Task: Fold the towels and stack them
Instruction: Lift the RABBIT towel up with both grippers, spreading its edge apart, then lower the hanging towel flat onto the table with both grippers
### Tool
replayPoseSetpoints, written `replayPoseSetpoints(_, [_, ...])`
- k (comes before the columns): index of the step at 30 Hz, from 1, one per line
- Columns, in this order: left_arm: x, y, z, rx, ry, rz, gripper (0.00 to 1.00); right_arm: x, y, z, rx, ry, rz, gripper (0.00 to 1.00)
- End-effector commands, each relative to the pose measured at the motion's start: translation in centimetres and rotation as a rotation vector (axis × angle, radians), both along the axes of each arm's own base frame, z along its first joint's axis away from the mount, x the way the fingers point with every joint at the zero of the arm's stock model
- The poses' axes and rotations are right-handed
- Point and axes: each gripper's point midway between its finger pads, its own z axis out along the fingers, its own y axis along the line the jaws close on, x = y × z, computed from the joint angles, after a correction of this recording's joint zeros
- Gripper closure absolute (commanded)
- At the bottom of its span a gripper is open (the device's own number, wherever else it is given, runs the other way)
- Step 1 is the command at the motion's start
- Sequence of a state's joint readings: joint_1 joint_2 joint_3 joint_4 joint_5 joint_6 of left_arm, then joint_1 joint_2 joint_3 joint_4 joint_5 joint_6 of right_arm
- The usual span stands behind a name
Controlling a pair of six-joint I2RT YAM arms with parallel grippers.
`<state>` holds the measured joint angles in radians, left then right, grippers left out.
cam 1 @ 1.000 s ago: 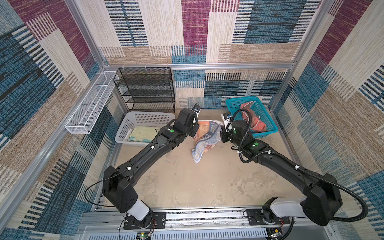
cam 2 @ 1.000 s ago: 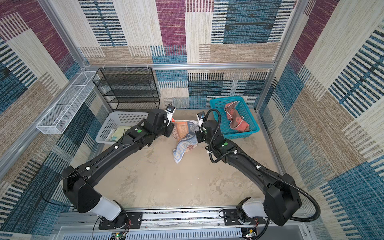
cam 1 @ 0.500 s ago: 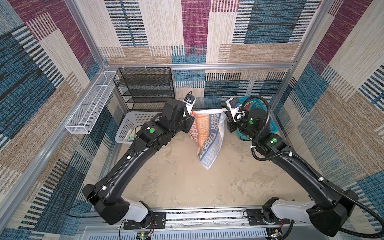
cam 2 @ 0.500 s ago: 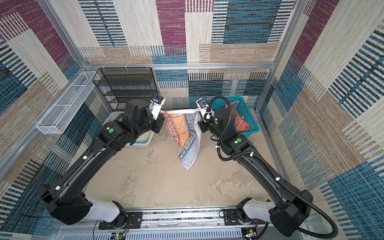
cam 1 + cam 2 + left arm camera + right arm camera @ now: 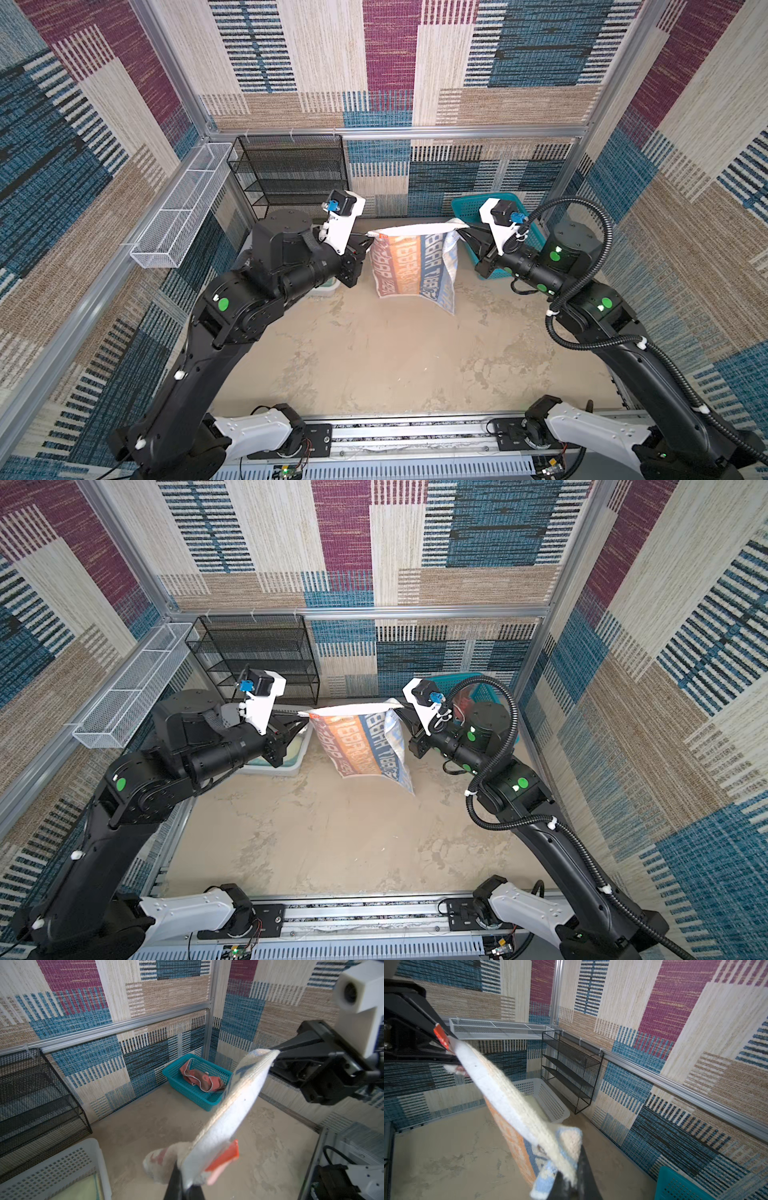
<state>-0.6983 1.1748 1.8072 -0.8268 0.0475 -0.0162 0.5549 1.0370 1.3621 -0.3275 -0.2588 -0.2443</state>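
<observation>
The lettered towel (image 5: 411,266), orange & blue bands w/ a white top hem, is held up in the air over the rear of the desk (image 5: 395,361), btwn the 2 arms. 1 top corner is pinched in the left tool (image 5: 368,240), the other in the right tool (image 5: 464,227). Both tools are clamped tight on cloth, jaws almost together. The top hem is pulled nearly straight btwn them, so the cloth hangs as 1 sheet.

This hold is judged to be for spreading: w/ 2 corners taken & the weight hanging free, creases can drop out before a fold is made. The spread is not complete. The edge under the right tool is curled inward, & the bottom corner on that side hangs lower than the other. Whether the bottom edge touches the desk can't be told; it looks just clear.

A coral-orange towel (image 5: 200,1080) lies crumpled in the teal basket (image 5: 188,1094) at the rear right corner, prob. the supply of unfolded pieces. A pale yellow towel (image 5: 83,1189) lies flat in the white basket (image 5: 52,1167) by the left arm, prob. the stack. Next, the sheet would need to be lowered flat onto bare desk, w/ even tension so the curled edge opens.
</observation>
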Motion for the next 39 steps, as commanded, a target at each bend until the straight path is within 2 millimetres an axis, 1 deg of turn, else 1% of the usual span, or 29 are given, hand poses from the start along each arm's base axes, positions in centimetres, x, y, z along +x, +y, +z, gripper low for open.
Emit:
replayPoseSetpoints(1, [-1.5,1.9,0.6,-0.076,0.045,0.049,1.0,-0.5,-1.2,0.9,0.049,0.015,-0.04,1.0])
replayPoseSetpoints(4, [-2.2,2.6,1.2,-0.106,0.04,0.062,1.0,-0.3,-1.8,1.0,0.057,0.017,-0.078,1.0])
replayPoseSetpoints(6, [-1.9,3.0,1.1,-0.107,0.041,0.091,1.0,0.3,-2.2,0.8,0.054,0.021,-0.116,1.0])
replayPoseSetpoints(8, [-1.0,3.2,0.5,-0.082,0.052,0.132,1.0,1.1,-2.4,0.2,0.042,0.032,-0.149,1.0])
replayPoseSetpoints(10, [0.4,3.3,-0.6,-0.033,0.074,0.187,1.0,2.2,-2.3,-0.6,0.022,0.048,-0.181,1.0])
replayPoseSetpoints(13, [3.0,3.4,-2.6,0.069,0.102,0.278,1.0,4.3,-2.2,-2.5,-0.018,0.08,-0.237,1.0])
replayPoseSetpoints(16, [6.0,3.6,-4.7,0.171,0.125,0.372,1.0,6.8,-2.4,-4.8,-0.072,0.104,-0.315,1.0])
replayPoseSetpoints(19, [9.2,3.6,-6.7,0.247,0.154,0.433,1.0,9.5,-3.0,-7.2,-0.114,0.136,-0.375,1.0])
replayPoseSetpoints(24, [15.2,3.8,-10.1,0.373,0.166,0.551,1.0,14.3,-4.5,-11.1,-0.158,0.179,-0.445,1.0])
replayPoseSetpoints(27, [18.8,3.3,-12.4,0.447,0.144,0.589,1.0,16.9,-5.0,-13.1,-0.166,0.191,-0.467,1.0])
replayPoseSetpoints(30, [21.9,2.9,-14.9,0.507,0.15,0.613,1.0,19.1,-5.3,-15.3,-0.169,0.219,-0.476,1.0])
replayPoseSetpoints(32, [23.4,2.7,-16.5,0.546,0.162,0.625,1.0,20.2,-5.5,-16.9,-0.175,0.247,-0.487,1.0])
replayPoseSetpoints(35, [24.4,2.3,-17.9,0.577,0.182,0.629,1.0,21.0,-5.6,-18.5,-0.194,0.275,-0.495,1.0])
replayPoseSetpoints(37, [24.3,1.9,-18.0,0.561,0.189,0.611,1.0,21.1,-5.6,-18.6,-0.194,0.278,-0.489,1.0])
replayPoseSetpoints(39, [24.0,1.7,-17.3,0.537,0.186,0.597,1.0,20.8,-5.4,-18.4,-0.196,0.274,-0.475,1.0])
